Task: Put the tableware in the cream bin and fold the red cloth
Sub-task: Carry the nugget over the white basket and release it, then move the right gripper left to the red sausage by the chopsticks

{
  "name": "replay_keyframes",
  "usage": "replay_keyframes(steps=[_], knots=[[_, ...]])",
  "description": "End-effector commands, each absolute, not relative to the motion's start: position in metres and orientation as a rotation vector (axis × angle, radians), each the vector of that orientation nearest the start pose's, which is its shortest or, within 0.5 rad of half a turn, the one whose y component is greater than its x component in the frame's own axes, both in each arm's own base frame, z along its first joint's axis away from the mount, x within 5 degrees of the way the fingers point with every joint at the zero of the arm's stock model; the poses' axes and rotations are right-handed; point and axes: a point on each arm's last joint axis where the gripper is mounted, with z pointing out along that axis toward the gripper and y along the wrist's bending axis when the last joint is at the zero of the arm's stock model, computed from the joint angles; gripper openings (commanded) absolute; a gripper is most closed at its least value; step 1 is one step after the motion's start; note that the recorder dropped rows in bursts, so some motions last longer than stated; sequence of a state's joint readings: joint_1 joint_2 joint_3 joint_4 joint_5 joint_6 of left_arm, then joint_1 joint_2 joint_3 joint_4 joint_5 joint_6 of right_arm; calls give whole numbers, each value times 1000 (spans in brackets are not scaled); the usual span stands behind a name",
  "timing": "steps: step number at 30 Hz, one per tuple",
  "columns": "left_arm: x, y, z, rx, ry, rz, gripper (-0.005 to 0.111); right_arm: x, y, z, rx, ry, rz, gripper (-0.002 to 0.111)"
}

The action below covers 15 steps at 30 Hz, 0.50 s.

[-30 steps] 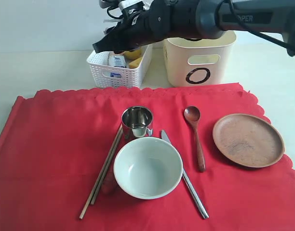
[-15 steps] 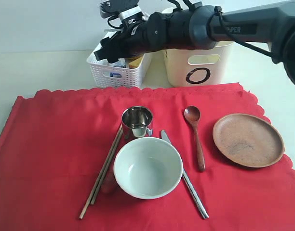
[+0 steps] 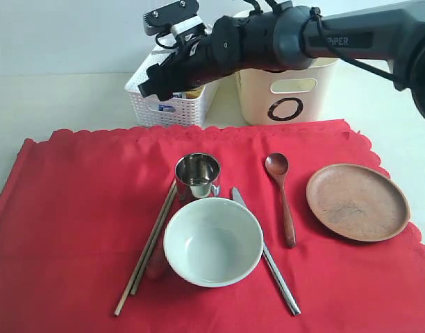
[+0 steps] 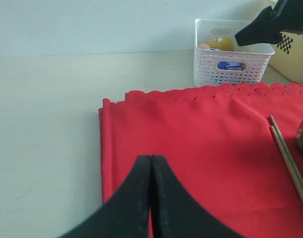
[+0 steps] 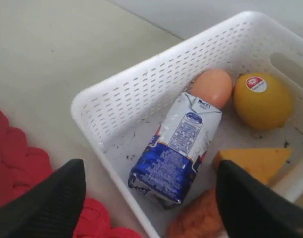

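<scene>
Hovering over the white lattice basket [image 3: 167,104], jaws spread wide and empty, the right gripper [image 5: 149,168] is well apart from the bowl [image 3: 212,241] on the red cloth [image 3: 80,208].

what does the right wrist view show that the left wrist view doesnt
Only the right wrist view: the cheese wedge lying in the basket. Only the left wrist view: the chopsticks and the shut left gripper. Both: the white basket, the lemon, the red cloth and the open right gripper.
</scene>
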<state>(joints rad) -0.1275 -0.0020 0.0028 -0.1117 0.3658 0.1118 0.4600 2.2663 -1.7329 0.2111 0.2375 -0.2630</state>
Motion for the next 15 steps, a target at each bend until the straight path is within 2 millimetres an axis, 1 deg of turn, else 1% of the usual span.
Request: replay_keyframes(steps=[1, 10, 15], knots=[[52, -10, 181, 152, 1832, -125, 0, 456, 230, 195, -696, 2162, 211, 70], [52, -10, 181, 152, 1832, -125, 0, 434, 221, 236, -763, 2249, 207, 70], [52, -10, 181, 152, 1832, -125, 0, 419, 214, 261, -869, 2263, 180, 70]])
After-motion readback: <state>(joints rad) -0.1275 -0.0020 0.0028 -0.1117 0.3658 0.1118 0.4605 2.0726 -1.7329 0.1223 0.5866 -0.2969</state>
